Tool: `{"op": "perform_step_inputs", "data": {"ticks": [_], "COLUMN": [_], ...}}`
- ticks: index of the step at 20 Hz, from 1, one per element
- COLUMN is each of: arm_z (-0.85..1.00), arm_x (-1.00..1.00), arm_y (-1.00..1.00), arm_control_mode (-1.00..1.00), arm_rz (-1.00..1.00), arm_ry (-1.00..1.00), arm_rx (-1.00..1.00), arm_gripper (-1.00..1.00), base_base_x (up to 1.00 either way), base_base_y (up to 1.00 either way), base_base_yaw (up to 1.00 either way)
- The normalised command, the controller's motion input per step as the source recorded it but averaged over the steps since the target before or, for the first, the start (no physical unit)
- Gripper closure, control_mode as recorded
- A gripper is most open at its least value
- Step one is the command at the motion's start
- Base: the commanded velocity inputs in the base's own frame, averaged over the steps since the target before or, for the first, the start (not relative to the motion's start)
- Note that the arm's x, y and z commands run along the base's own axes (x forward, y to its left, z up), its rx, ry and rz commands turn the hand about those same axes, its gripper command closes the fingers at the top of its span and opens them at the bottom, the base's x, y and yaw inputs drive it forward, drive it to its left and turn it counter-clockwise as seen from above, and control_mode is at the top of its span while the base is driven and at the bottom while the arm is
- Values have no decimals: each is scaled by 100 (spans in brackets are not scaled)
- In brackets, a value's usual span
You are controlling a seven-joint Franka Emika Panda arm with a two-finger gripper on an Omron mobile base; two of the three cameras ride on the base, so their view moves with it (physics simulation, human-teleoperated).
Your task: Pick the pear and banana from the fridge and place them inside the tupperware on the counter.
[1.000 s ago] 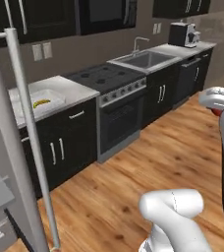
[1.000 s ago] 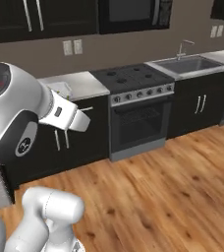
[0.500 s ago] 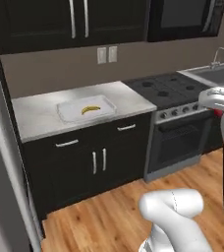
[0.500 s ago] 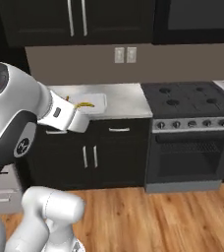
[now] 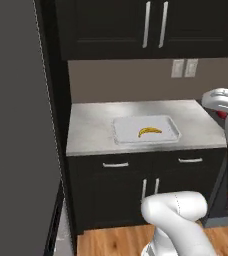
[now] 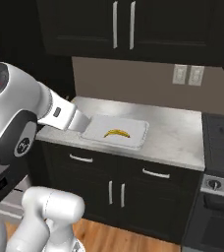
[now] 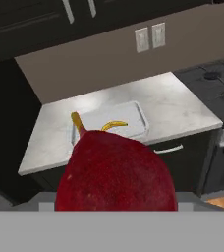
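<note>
hand: clamped on pear | banana in tupperware | counter

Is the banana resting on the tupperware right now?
Touching. The left base view shows the banana lying flat on the tupperware floor, inside its rim, with no gap beneath.

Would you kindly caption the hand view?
Dark red pear looms close, banana already in the tupperware beyond.
</note>
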Motion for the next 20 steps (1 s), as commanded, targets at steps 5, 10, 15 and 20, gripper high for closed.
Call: {"op": "perform_step_inputs", "data": {"ticks": [5, 10, 15, 20], "arm_z": [0, 0, 0, -8], "arm_x": [0, 0, 0, 25], "arm_y": [0, 0, 0, 0], "arm_control_mode": [100, 100, 100, -100], "arm_rz": [0, 0, 0, -9], "arm_ry": [0, 0, 0, 18], "arm_rx": [0, 0, 0, 0], "arm_gripper": [100, 100, 100, 100], "base_base_x": [98, 68, 32, 5], "base_base_y": [-4, -7, -7, 0], "base_base_yaw": [38, 11, -1, -1]}}
